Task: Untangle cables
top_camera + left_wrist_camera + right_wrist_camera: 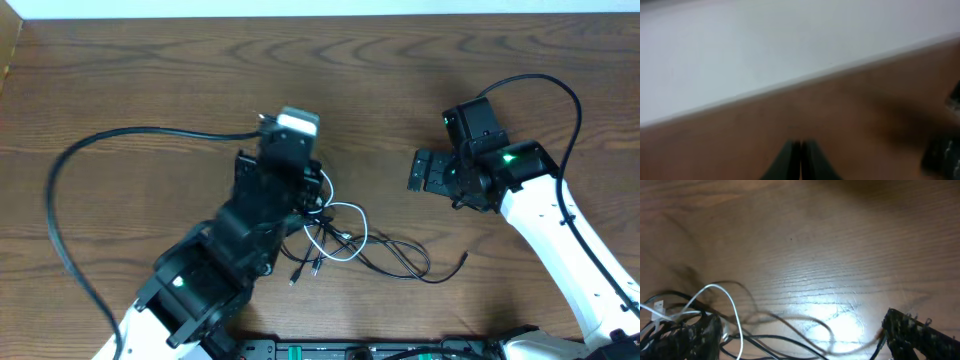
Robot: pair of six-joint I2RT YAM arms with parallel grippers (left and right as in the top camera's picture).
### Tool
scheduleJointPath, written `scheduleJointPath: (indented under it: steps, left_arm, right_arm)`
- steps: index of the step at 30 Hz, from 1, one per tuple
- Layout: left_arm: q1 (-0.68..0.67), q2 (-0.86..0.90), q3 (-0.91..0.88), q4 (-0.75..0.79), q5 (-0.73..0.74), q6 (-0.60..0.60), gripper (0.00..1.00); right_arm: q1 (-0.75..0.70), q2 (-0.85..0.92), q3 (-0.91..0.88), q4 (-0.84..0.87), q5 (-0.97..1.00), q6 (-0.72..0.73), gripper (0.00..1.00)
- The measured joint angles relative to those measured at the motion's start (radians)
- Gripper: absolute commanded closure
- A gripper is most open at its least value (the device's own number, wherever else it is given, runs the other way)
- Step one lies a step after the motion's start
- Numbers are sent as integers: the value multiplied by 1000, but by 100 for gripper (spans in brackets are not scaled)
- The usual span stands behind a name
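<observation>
While thin cables [330, 235] loop over grained wood [150, 70], left fingers [787, 160] sit shut on nothing, right fingers [418, 170] gape.

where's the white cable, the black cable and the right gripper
white cable [715, 285]: right wrist view, top of its loop
black cable [464, 258]: overhead view, its free end
right gripper [417, 171]: overhead view, between its open fingertips
</observation>
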Motion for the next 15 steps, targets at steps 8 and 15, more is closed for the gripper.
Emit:
scheduleJointPath:
  steps: [8, 15]
  left_arm:
    - [55, 94, 0, -322, -4, -218, 90]
    - [383, 176, 0, -355, 215, -307, 78]
  right_arm:
    - [0, 0, -2, 55, 0, 0, 1]
    - [0, 0, -2, 105, -8, 2, 1]
